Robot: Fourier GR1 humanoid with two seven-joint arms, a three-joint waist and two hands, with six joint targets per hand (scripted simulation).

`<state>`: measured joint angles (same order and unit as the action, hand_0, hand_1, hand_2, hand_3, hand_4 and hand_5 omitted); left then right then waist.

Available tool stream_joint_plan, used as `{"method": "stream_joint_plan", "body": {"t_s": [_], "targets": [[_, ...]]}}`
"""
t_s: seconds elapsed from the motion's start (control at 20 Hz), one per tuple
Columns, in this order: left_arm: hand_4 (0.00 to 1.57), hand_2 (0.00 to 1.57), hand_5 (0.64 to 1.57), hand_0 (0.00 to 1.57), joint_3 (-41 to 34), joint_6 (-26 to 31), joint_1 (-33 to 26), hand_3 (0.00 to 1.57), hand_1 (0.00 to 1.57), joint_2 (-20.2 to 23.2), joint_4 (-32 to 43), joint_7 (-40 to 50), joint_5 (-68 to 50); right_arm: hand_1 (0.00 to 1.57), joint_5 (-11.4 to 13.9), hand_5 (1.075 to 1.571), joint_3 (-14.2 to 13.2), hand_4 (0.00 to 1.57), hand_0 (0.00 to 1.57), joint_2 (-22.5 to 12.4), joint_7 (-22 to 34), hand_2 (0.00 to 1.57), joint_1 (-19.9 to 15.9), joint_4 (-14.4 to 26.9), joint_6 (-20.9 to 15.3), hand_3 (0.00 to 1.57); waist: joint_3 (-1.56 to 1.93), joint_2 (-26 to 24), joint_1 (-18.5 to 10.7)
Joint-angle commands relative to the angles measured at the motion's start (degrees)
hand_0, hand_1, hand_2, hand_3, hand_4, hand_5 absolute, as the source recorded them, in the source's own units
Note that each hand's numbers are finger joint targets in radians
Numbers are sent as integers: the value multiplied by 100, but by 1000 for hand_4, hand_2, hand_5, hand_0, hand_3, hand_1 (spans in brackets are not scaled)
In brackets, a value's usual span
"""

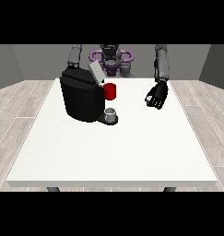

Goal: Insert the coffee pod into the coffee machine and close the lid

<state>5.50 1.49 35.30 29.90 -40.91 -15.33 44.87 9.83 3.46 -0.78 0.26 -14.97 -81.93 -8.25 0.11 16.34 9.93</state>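
Setting: bare indoor test room, closer to a lab than a home. Evidence: one large white table (113,152) standing alone on pale wood-plank flooring (21,106); plain grey walls (12,64) meeting at the corners; a humanoid robot (111,57) stationed behind the table. Domestic items: a black coffee machine (81,99), a red mug and a small cup on the tabletop.

Hand at view's left behind coffee machine (81,97)
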Motion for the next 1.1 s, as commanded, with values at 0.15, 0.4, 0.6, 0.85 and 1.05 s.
{"method": "stream_joint_plan", "body": {"t_s": [0.15,0.4,0.6,0.85,1.05], "targets": [[394,1198,1571,1124,-156,-266,405,1089,1124,-115,505,-166,264,0,-74,1571,153,0,0,72,-261,0,109,260,-193,0,-13,105,70],[494,1402,1571,1420,-369,394,358,1332,1420,-390,256,-574,-277,0,117,1571,-122,0,0,-37,-281,0,369,698,-193,0,-14,-504,-168],[530,1431,1571,1447,-371,785,663,1354,1447,-420,206,-473,-238,0,281,1571,-179,0,0,68,56,0,-47,1063,-565,0,-11,-597,-384],[504,1379,1571,1371,-286,1396,1022,1325,1371,-655,25,76,-187,0,255,1571,-243,0,0,-17,-140,0,108,1386,-376,0,-10,-945,-253],[598,1396,1571,1403,-348,2019,1483,1341,1403,-405,-186,-67,-296,0,214,1571,-458,0,0,-178,-85,0,-225,1554,-382,0,-9,-1008,-364]]}}
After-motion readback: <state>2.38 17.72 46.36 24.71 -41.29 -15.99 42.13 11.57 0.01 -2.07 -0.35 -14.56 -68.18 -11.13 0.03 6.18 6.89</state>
